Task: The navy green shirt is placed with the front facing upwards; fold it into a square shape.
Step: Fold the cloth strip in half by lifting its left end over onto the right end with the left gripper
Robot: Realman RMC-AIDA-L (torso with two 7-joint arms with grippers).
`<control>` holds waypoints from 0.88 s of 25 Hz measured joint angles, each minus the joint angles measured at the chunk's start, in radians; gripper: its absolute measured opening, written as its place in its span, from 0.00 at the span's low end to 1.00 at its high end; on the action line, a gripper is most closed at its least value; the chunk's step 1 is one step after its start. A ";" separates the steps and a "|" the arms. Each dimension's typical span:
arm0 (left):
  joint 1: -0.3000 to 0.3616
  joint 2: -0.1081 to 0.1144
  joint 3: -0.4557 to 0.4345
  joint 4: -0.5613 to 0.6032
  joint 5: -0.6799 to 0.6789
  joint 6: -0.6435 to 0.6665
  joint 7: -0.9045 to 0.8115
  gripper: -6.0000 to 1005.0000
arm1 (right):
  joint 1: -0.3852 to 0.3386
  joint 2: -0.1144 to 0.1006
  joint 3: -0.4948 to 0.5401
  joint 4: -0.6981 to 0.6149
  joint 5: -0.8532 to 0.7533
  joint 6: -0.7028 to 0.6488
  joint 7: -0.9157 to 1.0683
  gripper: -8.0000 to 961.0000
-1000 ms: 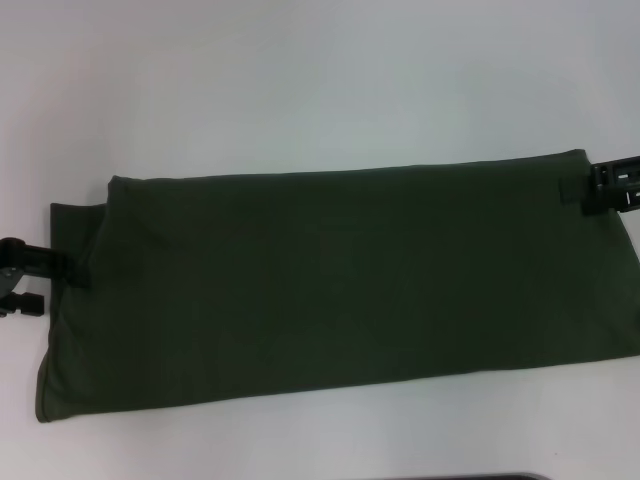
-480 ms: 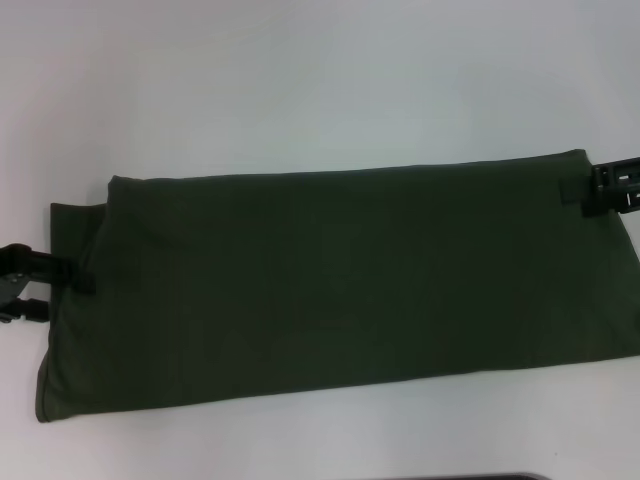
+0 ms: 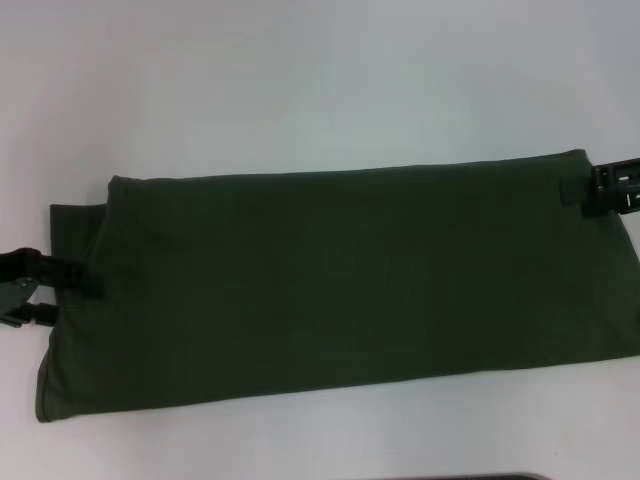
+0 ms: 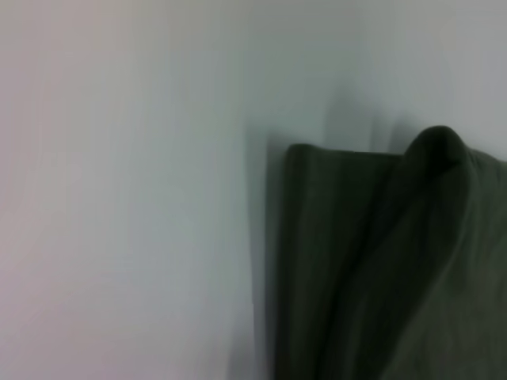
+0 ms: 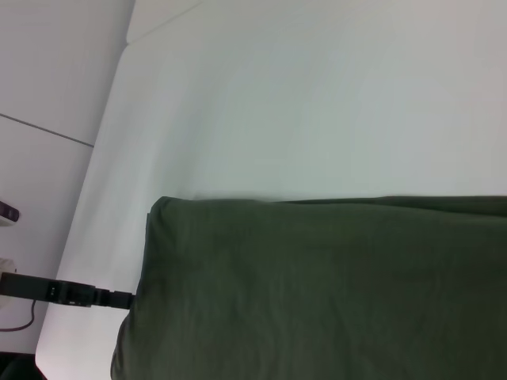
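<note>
The navy green shirt (image 3: 340, 280) lies flat on the white table (image 3: 300, 80) as a long folded band with only plain green showing; the letters and the neck label are hidden. My left gripper (image 3: 55, 295) is at the band's left end. It is open, with one finger (image 3: 82, 283) lying over the cloth edge and the other beside the cloth. My right gripper (image 3: 600, 192) sits at the band's far right corner. The left wrist view shows the layered shirt edge (image 4: 380, 269). The right wrist view shows the shirt (image 5: 317, 293) and the left gripper (image 5: 111, 298) at its far end.
The table's left edge (image 5: 87, 206) shows in the right wrist view, with floor beyond it. A dark strip (image 3: 470, 477) lies at the near edge in the head view. White tabletop stretches behind the shirt.
My left gripper has moved a little nearer along the shirt's left end and reaches slightly further over the cloth. The shirt and the right gripper have stayed still.
</note>
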 joint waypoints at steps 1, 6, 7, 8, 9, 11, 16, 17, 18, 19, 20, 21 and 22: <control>0.000 -0.001 0.000 0.000 -0.001 0.002 0.000 0.84 | 0.000 0.000 0.000 0.000 0.000 0.000 0.000 0.87; -0.005 -0.005 -0.004 0.000 -0.008 0.007 0.001 0.82 | 0.000 -0.001 0.000 0.000 0.000 -0.001 0.000 0.86; -0.006 -0.005 -0.005 0.000 -0.011 0.009 0.002 0.82 | 0.000 -0.001 0.000 0.000 0.000 -0.001 0.000 0.86; -0.008 -0.005 -0.006 -0.001 -0.017 0.014 0.003 0.82 | 0.000 -0.001 0.000 0.000 0.000 -0.001 0.000 0.86; -0.008 -0.005 -0.006 -0.001 -0.020 0.017 0.004 0.81 | 0.000 -0.001 0.000 0.000 0.000 -0.001 0.000 0.86; -0.010 -0.006 -0.004 -0.001 -0.022 0.020 0.005 0.81 | -0.001 -0.001 0.000 0.000 0.000 -0.001 0.000 0.86; -0.017 -0.012 -0.002 -0.001 -0.023 0.023 0.007 0.79 | -0.001 -0.001 0.000 0.000 0.000 -0.001 0.000 0.86; -0.019 -0.013 -0.002 0.000 -0.023 0.024 0.007 0.79 | -0.002 -0.001 0.000 0.000 0.000 -0.001 0.000 0.86; -0.021 -0.014 -0.001 0.000 -0.023 0.024 0.008 0.79 | -0.002 -0.002 0.000 0.000 0.000 -0.001 0.000 0.86; -0.023 -0.015 -0.001 0.000 -0.023 0.025 0.008 0.78 | -0.002 -0.002 0.000 0.000 0.000 0.000 0.000 0.86; -0.026 -0.015 0.000 0.000 -0.023 0.025 0.008 0.78 | -0.002 -0.002 0.000 0.000 0.000 0.000 0.000 0.86; -0.027 -0.016 0.000 0.000 -0.023 0.025 0.008 0.78 | -0.002 -0.003 0.000 0.000 0.000 -0.001 0.000 0.86; -0.028 -0.016 0.000 0.000 -0.023 0.025 0.008 0.77 | -0.002 -0.003 0.000 0.000 0.000 -0.001 0.000 0.86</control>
